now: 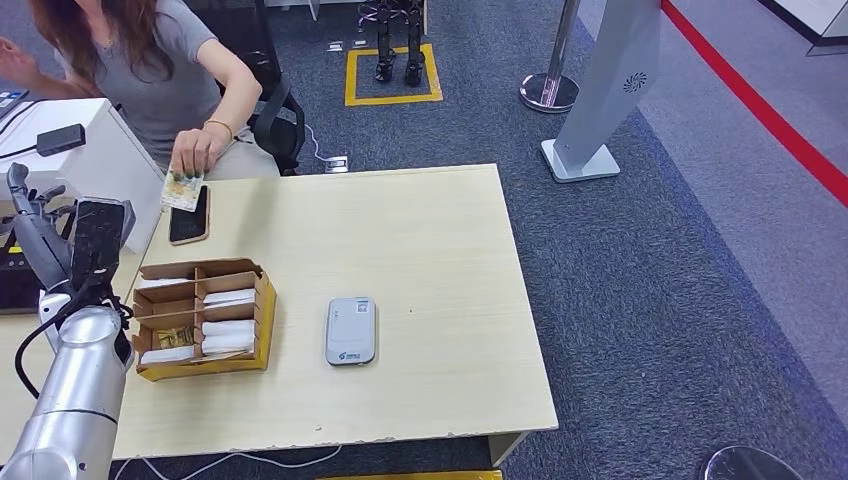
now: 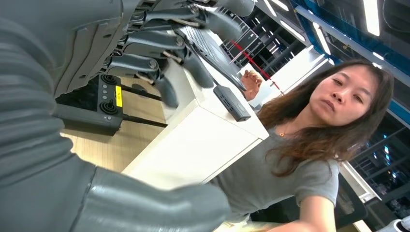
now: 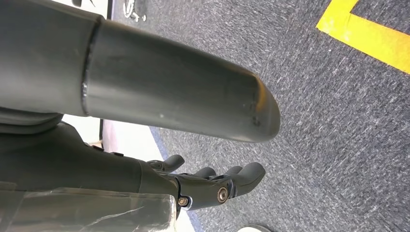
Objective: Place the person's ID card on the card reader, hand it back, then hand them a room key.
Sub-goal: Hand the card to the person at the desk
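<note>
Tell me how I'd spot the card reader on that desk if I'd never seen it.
Start at the pale wooden table. Near its middle, to the right of the yellow cardboard box with compartments, lies the card reader. It is a flat, light grey slab with rounded corners lying alone on bare wood, unlike the dark phone at the far edge by the person's hand.

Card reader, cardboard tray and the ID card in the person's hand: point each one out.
Card reader (image 1: 350, 331): head view, middle of its grey top face.
Cardboard tray (image 1: 266, 320): head view, its outer side wall nearest the reader.
ID card (image 1: 182, 191): head view, the visible face below the person's fingers.
</note>
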You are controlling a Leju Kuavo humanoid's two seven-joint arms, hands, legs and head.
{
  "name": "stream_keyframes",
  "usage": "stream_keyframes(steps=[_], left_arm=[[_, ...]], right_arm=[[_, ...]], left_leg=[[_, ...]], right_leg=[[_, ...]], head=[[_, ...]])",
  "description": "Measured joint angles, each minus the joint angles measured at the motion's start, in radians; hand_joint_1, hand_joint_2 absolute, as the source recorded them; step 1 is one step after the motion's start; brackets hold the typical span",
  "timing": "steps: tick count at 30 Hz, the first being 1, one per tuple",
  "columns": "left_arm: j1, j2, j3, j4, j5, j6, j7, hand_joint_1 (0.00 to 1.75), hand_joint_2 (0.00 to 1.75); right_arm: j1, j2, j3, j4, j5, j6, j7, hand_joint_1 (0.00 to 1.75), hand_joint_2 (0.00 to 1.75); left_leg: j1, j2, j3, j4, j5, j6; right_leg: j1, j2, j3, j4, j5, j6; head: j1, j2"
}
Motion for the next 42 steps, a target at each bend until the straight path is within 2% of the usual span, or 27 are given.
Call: stream_keyframes(steps=[5,12,15,19,22,25,28,31,34,38,42], left_arm=[[0.018,0.0,0.0,-0.024,0.003,0.0,-0.01,0.0,1.75],[0.095,0.022,0.0,-0.135,-0.038,0.017,0.003,0.0,1.75],[0.146,0.058,0.0,-0.201,-0.125,0.046,0.035,0.0,1.75],[0.233,0.138,0.012,-0.304,-0.319,0.094,0.1,0.0,1.75],[0.286,0.186,0.041,-0.37,-0.386,0.103,0.121,0.0,1.75],[0.325,0.215,0.06,-0.408,-0.425,0.115,0.132,0.0,1.75],[0.402,0.245,0.089,-0.46,-0.501,0.15,0.152,0.0,1.75],[0.497,0.273,0.147,-0.498,-0.554,0.167,0.17,0.0,1.75],[0.561,0.303,0.209,-0.5,-0.585,0.167,0.179,0.0,1.75],[0.6,0.328,0.262,-0.496,-0.595,0.167,0.179,0.0,1.75],[0.618,0.339,0.281,-0.496,-0.621,0.167,0.186,0.0,1.75]], right_arm=[[0.001,0.0,0.001,0.0,-0.002,-0.004,0.0,0.0,0.0],[0.008,0.0,0.001,0.0,-0.014,-0.014,-0.002,0.0,0.0],[0.016,0.0,0.001,0.0,-0.018,-0.014,-0.006,0.0,0.0],[0.023,0.0,0.0,0.0,-0.041,-0.028,-0.015,0.0,0.0],[0.025,0.0,-0.002,0.0,-0.049,-0.033,-0.019,0.0,0.0],[0.024,0.0,-0.004,0.0,-0.051,-0.036,-0.021,0.0,0.0],[0.028,0.001,-0.01,0.0,-0.058,-0.047,-0.024,0.0,0.0],[0.039,0.001,-0.012,0.001,-0.052,-0.05,-0.012,0.0,0.0],[0.046,0.001,-0.012,0.001,-0.045,-0.05,0.0,0.0,0.0],[0.048,0.001,-0.012,0.001,-0.046,-0.05,0.002,0.0,0.0],[0.047,0.001,-0.012,0.001,-0.046,-0.05,0.002,0.0,0.0]], left_leg=[[0.0,0.0,0.0,0.0,0.0,0.0],[0.0,0.0,0.0,0.0,0.0,0.0],[0.0,0.001,-0.001,0.0,0.0,0.0],[0.0,0.002,-0.001,-0.001,0.0,0.0],[0.0,0.001,-0.001,-0.001,0.0,0.0],[0.0,0.001,-0.002,-0.001,0.0,0.0],[0.0,0.004,-0.001,-0.001,-0.001,0.0],[0.0,0.005,-0.001,-0.001,-0.002,0.0],[0.0,0.005,-0.002,-0.001,-0.002,0.0],[0.001,0.005,-0.003,-0.001,-0.002,0.0],[0.001,0.004,-0.003,-0.001,-0.002,0.0]], right_leg=[[0.0,0.0,0.0,0.0,0.0,0.0],[0.0,0.0,0.0,0.0,0.0,0.0],[0.0,0.001,-0.001,0.0,0.0,0.0],[0.0,0.002,-0.002,0.0,-0.001,0.0],[0.0,0.001,-0.002,0.0,-0.001,0.0],[0.0,0.0,-0.002,0.0,-0.001,0.0],[0.0,0.004,-0.002,0.0,-0.001,0.0],[0.0,0.005,-0.003,0.0,-0.002,0.0],[0.0,0.005,-0.004,0.0,-0.002,0.0],[0.0,0.003,-0.004,0.0,-0.002,0.0],[0.0,0.003,-0.003,0.0,-0.002,0.0]], head=[[0.0,0.0],[0.0,0.0],[0.0,0.0],[0.0,0.0],[0.0,0.0],[0.0,0.0],[0.0,0.0],[0.0,0.0],[0.0,0.0],[0.0,0.0],[0.0,0.0]])
